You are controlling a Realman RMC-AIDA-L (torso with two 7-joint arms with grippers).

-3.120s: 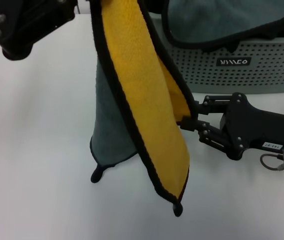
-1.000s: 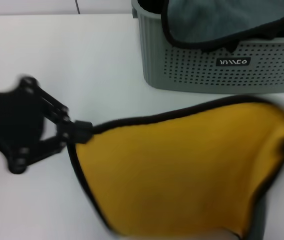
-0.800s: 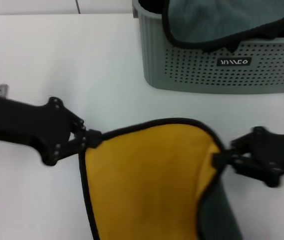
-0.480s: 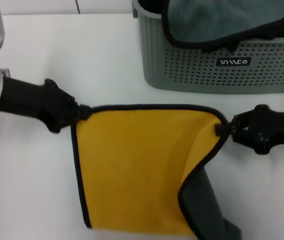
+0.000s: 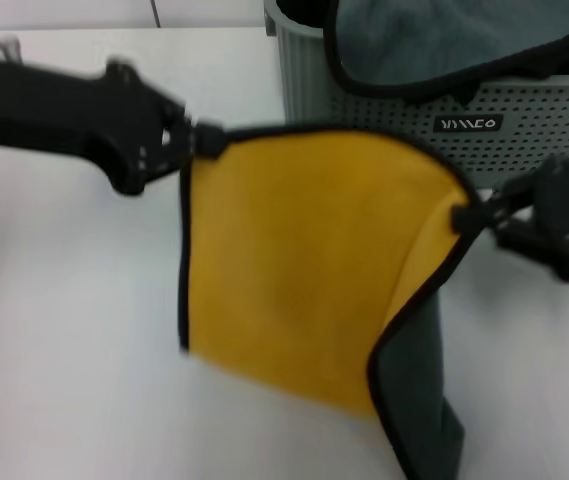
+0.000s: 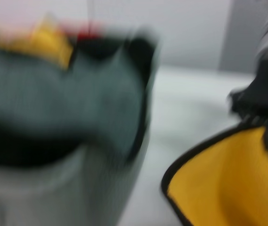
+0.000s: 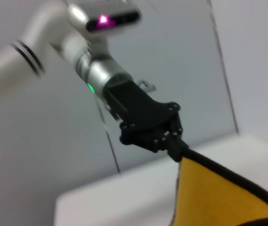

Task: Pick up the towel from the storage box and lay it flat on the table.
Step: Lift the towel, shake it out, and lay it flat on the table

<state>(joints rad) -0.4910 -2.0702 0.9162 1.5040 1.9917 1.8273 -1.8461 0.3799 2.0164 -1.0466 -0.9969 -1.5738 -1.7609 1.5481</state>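
The towel (image 5: 304, 260) hangs spread between my two grippers, yellow side facing me, above the white table (image 5: 64, 340). My left gripper (image 5: 199, 138) is shut on its upper left corner. My right gripper (image 5: 469, 215) is shut on its upper right corner, lower than the left one. The towel's right edge folds over and shows its grey-teal side (image 5: 424, 400). The storage box (image 5: 534, 150) stands behind the towel at the back right. The left wrist view shows the yellow towel (image 6: 223, 188) and the right gripper (image 6: 265, 125). The right wrist view shows the left gripper (image 7: 176, 147) on the towel's corner (image 7: 214, 197).
A second black-edged grey-teal towel (image 5: 444, 40) drapes over the box's rim; it also shows in the left wrist view (image 6: 53, 108). The white tabletop reaches left and forward of the box.
The towel first hung from the left gripper alone and now is stretched between both. In the last half second the left gripper moved toward the box, tilting the top edge.
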